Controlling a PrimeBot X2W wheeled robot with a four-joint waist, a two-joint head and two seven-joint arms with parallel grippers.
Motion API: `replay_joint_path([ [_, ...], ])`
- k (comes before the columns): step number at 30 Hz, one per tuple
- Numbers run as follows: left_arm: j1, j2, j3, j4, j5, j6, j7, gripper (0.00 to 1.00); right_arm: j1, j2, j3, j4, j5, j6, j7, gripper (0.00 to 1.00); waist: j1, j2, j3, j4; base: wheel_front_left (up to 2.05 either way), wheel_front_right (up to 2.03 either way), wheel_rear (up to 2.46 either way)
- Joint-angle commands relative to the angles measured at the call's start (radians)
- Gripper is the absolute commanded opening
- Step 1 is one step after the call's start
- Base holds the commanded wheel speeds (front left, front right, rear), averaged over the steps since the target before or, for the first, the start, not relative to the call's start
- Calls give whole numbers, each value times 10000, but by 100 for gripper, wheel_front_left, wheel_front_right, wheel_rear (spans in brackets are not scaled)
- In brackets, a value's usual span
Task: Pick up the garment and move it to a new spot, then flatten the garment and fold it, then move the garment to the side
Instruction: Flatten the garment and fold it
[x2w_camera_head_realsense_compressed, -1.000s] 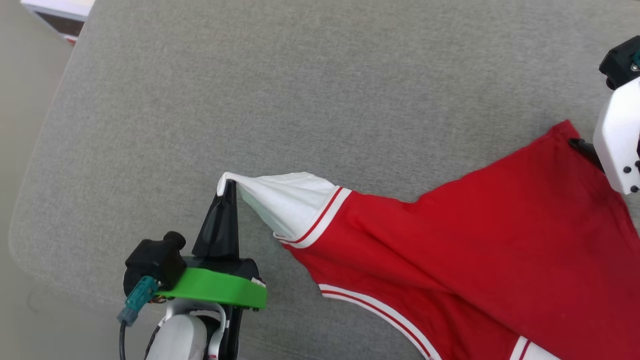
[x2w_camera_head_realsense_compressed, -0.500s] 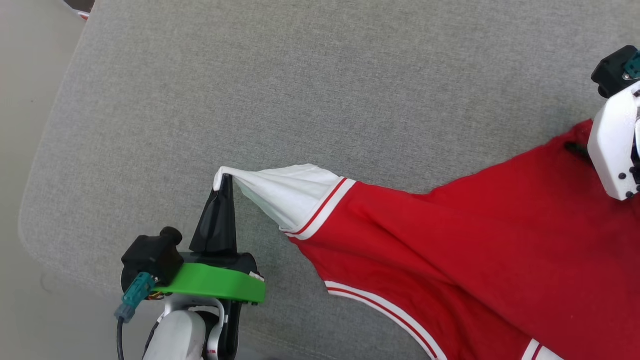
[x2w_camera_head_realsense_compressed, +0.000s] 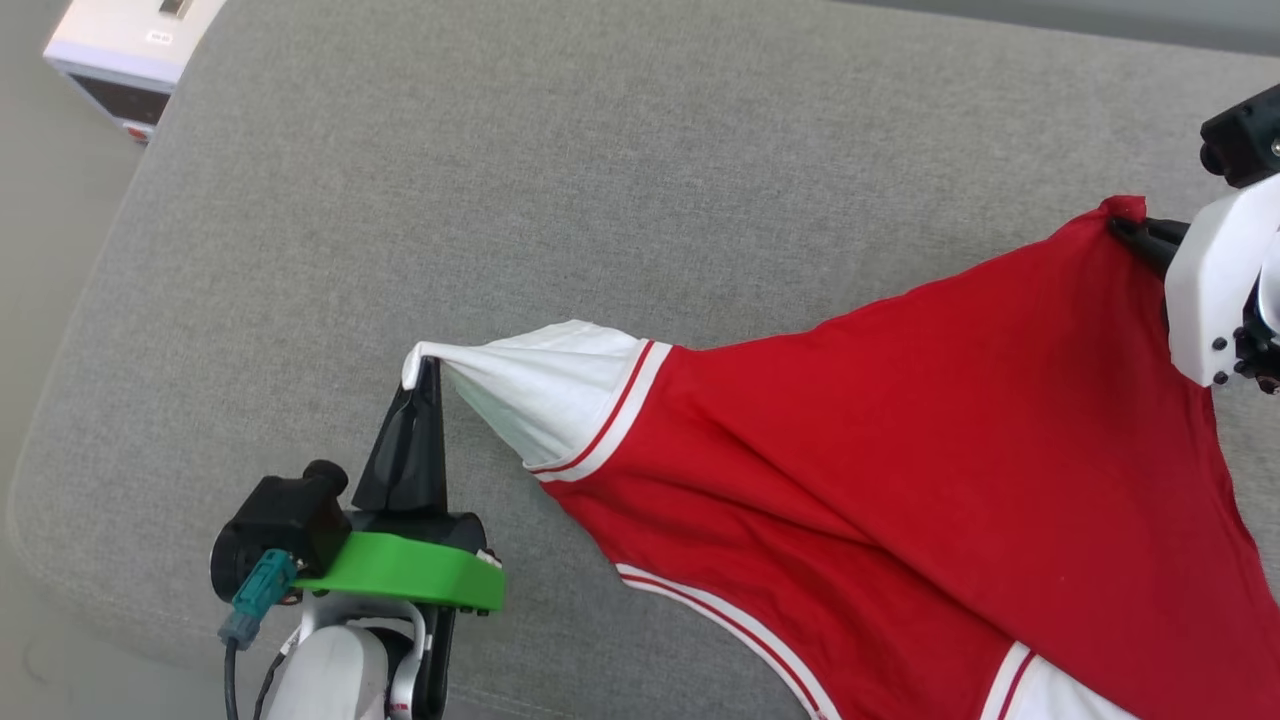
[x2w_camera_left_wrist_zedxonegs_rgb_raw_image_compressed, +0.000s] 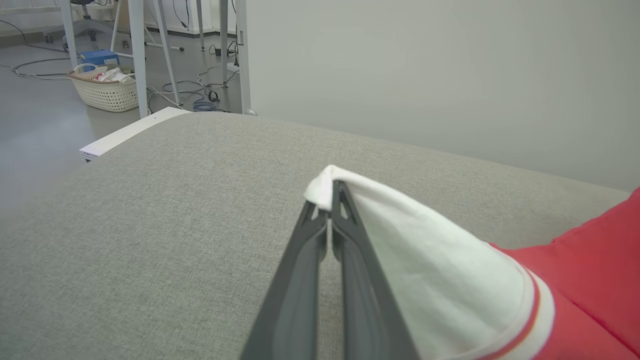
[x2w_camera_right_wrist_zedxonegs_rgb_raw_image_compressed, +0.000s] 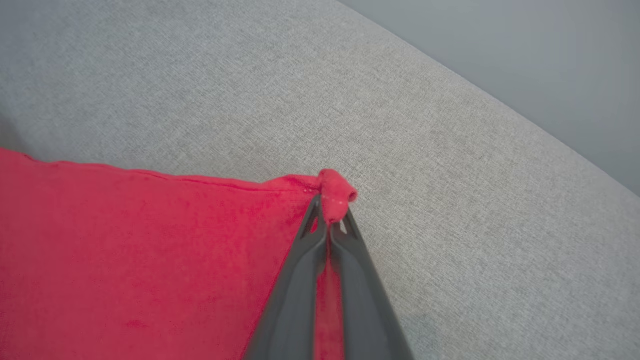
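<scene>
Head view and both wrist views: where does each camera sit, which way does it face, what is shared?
Head view: on the head, looking down at the grey cushion and garment; left gripper lower left, right gripper at right edge.
Left wrist view: along its shut fingers pinching the white sleeve, toward a wall and basket.
Right wrist view: along its shut fingers pinching a red corner, down at the cushion.
Shared: all three show garment and cushion.

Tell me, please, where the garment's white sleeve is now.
In the head view the white sleeve hangs left of centre over the grey cushion, its tip pinched in the left tool.
</scene>
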Motion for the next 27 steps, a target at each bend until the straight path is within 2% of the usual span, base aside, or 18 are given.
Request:
replay_joint_path([
  [1,43,-9,134,-47,165,-104,-59,0,244,40,-97,-70,48,-6,-333,0,-1,0,-749,-511,0,0,0],
  [7,-449,202,394,-312,524,-391,-59,0,774,119,-829,-525,-103,-6,-1585,0,-1,0,-1426,-938,0,0,0],
  [14,-2257,755,442,-629,795,-590,-7,0,978,406,-2028,-1313,-512,-6,-2309,0,-1,0,-1839,-1428,0,0,0],
  [20,-4208,1433,369,-686,788,-771,457,0,689,820,-3088,-2051,-912,-6,-2328,0,-1,0,-1822,-1829,0,0,0],
  [27,-6839,2080,115,-389,561,-904,1023,0,-435,1297,-3855,-2604,-1346,-6,-1937,0,-1,0,-1220,-2061,0,0,0],
])
